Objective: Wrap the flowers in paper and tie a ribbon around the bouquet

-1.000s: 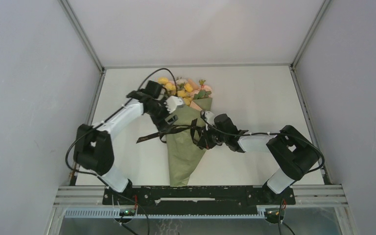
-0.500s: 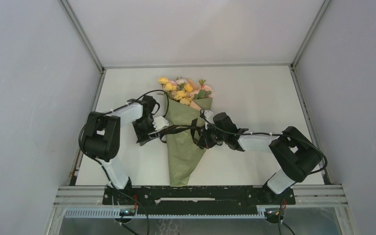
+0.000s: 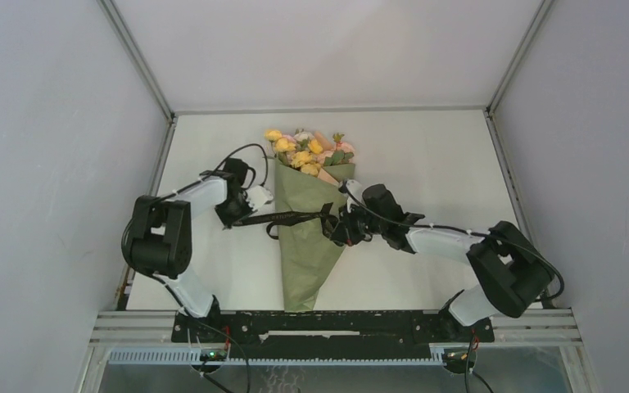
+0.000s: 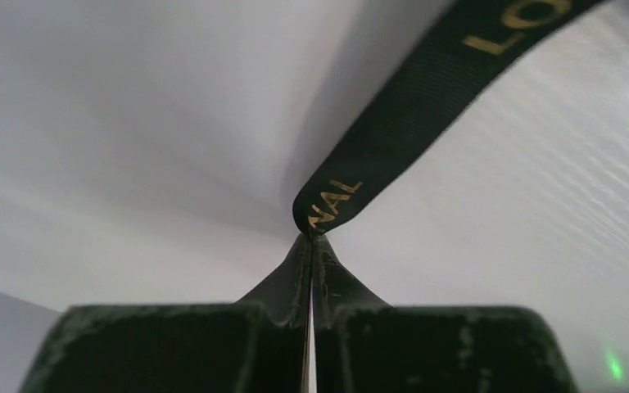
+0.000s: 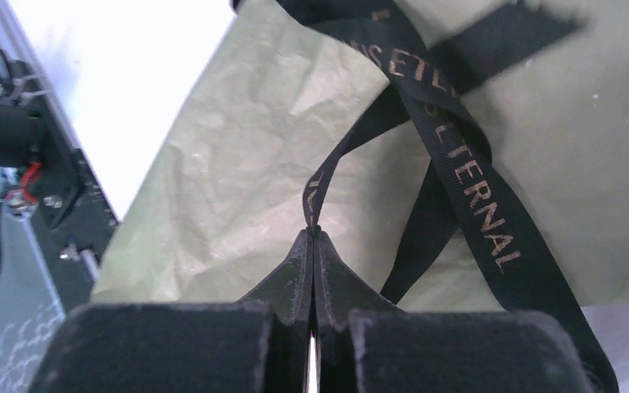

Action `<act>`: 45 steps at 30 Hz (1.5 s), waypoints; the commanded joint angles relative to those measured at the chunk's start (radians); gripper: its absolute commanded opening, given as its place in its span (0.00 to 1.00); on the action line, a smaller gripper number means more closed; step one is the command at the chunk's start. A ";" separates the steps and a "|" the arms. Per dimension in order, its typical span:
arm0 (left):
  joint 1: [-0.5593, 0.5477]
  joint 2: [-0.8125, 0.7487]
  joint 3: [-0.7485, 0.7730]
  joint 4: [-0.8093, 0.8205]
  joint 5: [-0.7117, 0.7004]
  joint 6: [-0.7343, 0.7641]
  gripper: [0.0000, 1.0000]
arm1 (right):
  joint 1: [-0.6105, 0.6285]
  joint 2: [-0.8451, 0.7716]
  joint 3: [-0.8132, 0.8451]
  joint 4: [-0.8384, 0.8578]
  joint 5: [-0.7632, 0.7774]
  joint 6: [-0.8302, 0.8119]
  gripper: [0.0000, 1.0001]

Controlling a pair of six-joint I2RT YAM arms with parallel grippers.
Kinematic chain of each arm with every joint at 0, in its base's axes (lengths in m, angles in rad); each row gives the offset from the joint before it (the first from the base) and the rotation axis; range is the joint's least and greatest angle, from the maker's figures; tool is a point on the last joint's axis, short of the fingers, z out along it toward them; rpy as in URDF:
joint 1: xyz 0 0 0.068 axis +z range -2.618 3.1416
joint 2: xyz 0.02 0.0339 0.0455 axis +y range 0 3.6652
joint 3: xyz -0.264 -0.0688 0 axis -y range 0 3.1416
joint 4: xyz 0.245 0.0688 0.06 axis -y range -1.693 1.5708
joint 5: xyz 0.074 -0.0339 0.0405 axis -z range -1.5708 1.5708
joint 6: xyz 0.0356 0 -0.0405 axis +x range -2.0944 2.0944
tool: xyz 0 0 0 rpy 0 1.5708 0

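The bouquet lies in the middle of the white table. Its flowers, yellow and pink, are at the far end. The pointy tip of the green paper is at the near end. A black ribbon with gold letters goes across the middle of the paper. The left gripper is just left of the bouquet, pinched tight on one end of the ribbon, which runs straight from it to the bouquet. The right gripper is at the bouquet's right side, over the paper, pinched tight on a thin bit of ribbon. More ribbon strands cross each other on the paper just past it
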 commanded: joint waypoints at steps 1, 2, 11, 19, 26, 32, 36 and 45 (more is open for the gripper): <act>0.081 -0.154 -0.045 0.196 0.031 -0.151 0.00 | -0.037 -0.149 0.048 -0.015 -0.077 0.028 0.00; 0.094 -0.186 -0.047 0.208 0.050 -0.176 0.00 | -0.054 -0.176 0.048 -0.034 -0.093 0.028 0.00; 0.107 -0.322 -0.049 0.210 0.173 -0.295 0.00 | -0.106 -0.236 0.048 -0.031 -0.235 0.070 0.00; 0.078 -0.383 -0.021 0.170 0.224 -0.330 0.00 | -0.065 -0.293 0.146 0.075 -0.237 0.166 0.00; 0.040 -0.448 0.104 0.056 0.345 -0.419 0.00 | -0.020 -0.267 0.271 0.119 -0.125 0.215 0.00; 0.022 -0.460 0.189 -0.041 0.410 -0.471 0.00 | -0.033 -0.242 0.312 0.136 -0.075 0.229 0.00; 0.016 -0.455 0.183 -0.048 0.404 -0.479 0.00 | -0.029 -0.212 0.312 0.155 -0.084 0.237 0.00; 0.016 -0.460 0.198 -0.061 0.367 -0.482 0.00 | -0.042 -0.204 0.321 0.138 -0.074 0.231 0.00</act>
